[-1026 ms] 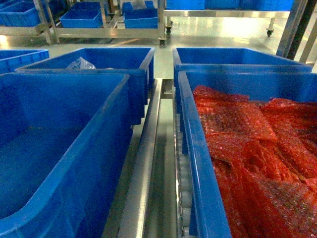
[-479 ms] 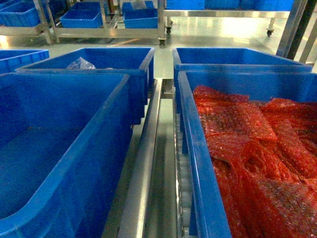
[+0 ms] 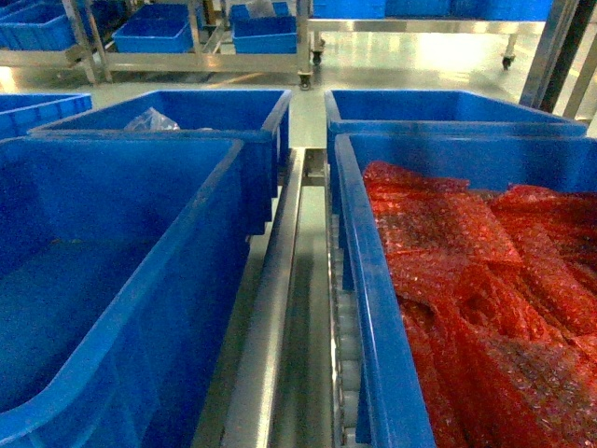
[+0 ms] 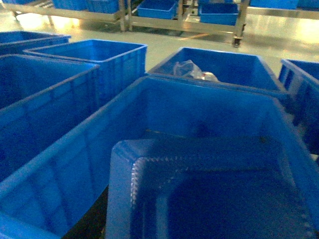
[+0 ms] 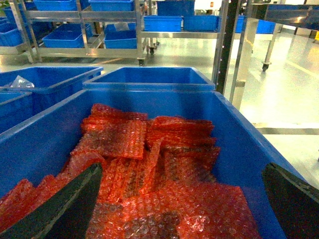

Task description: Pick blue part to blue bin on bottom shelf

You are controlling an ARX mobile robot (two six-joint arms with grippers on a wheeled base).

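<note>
The blue part [image 4: 209, 194], a dark blue moulded tray with a ribbed corner, fills the lower half of the left wrist view. It sits right where my left gripper's jaws stand and hides them, so it looks held. It hangs over the near end of an empty blue bin [image 4: 149, 107], the left bin [image 3: 201, 243] in the head view. The bins rest on the bottom shelf's metal rail [image 3: 275, 308] and white rollers [image 3: 343, 350]. My right gripper [image 5: 179, 204] is wide open above red bubble wrap [image 5: 149, 164]. Neither gripper shows in the head view.
The right blue bin [image 3: 359, 280] is filled with red bubble wrap [image 3: 476, 280]. Two more blue bins [image 3: 215, 112] stand behind, the left one holding a clear bag [image 3: 151, 119]. Further bins lie to the left [image 4: 55, 94]. Steel racks with bins [image 3: 187, 37] line the far floor.
</note>
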